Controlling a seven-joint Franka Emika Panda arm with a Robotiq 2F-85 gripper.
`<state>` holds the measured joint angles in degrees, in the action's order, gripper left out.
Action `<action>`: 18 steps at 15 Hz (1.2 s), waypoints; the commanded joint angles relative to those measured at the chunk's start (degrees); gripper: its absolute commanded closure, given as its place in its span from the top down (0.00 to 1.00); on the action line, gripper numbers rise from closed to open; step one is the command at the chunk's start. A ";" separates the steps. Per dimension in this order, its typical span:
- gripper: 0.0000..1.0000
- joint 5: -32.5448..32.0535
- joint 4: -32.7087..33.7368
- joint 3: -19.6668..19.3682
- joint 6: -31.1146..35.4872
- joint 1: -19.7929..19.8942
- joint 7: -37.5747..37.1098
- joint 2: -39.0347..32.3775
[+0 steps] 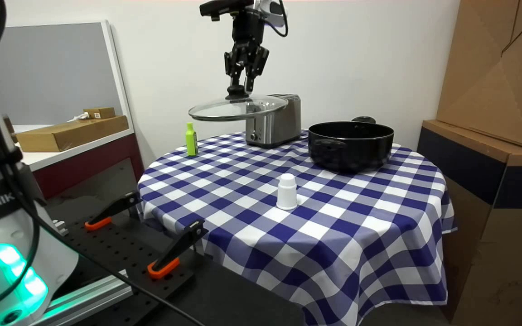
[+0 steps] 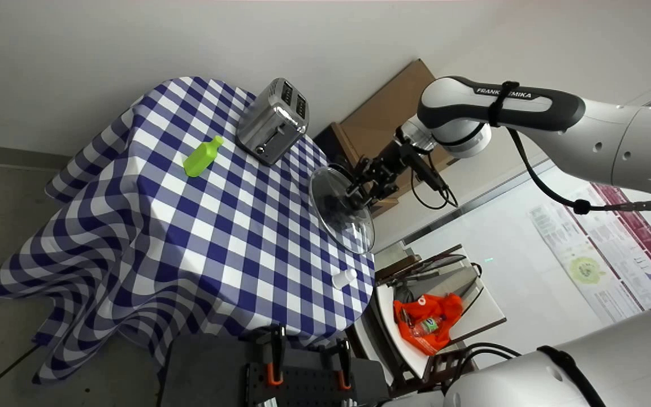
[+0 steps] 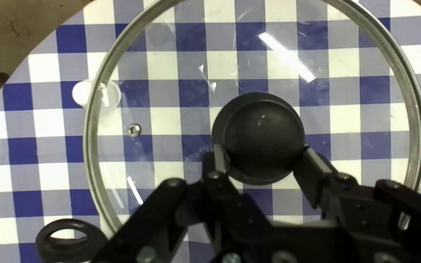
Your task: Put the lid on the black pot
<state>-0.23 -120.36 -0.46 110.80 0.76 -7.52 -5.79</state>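
Big blue-and-white checked tablecloth [image 1: 224, 190], with a chunky white robot arm [image 2: 613, 135] reaching over it in an exterior view. The black pot [image 1: 351, 149] is just sitting on the cloth, mouth facing up. The glass lid [image 1: 238, 107] is hanging in midair above the tablecloth, apart from the pot (in the wrist view you can see the checks right through it, btw). A silver toaster [image 1: 280, 121] is standing near the pot. The gripper [image 3: 267, 155] has hold of the lid by its dark knob [image 3: 263, 128], one finger on each side. There's a bright green bottle [image 1: 191, 140] standing upright, then a little white container [image 1: 287, 194], narrow end up, partly showing through the lid's edge in the wrist view.
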 commanded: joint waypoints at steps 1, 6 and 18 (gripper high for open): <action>0.24 0.18 11.75 -1.71 -8.35 1.72 3.95 -4.49; 0.24 -1.64 27.29 -4.31 -14.98 4.77 9.14 -13.22; 0.24 -2.03 59.21 -5.21 -23.53 10.09 14.01 -35.08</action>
<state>-1.97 -72.30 -5.63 91.95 9.93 5.36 -35.09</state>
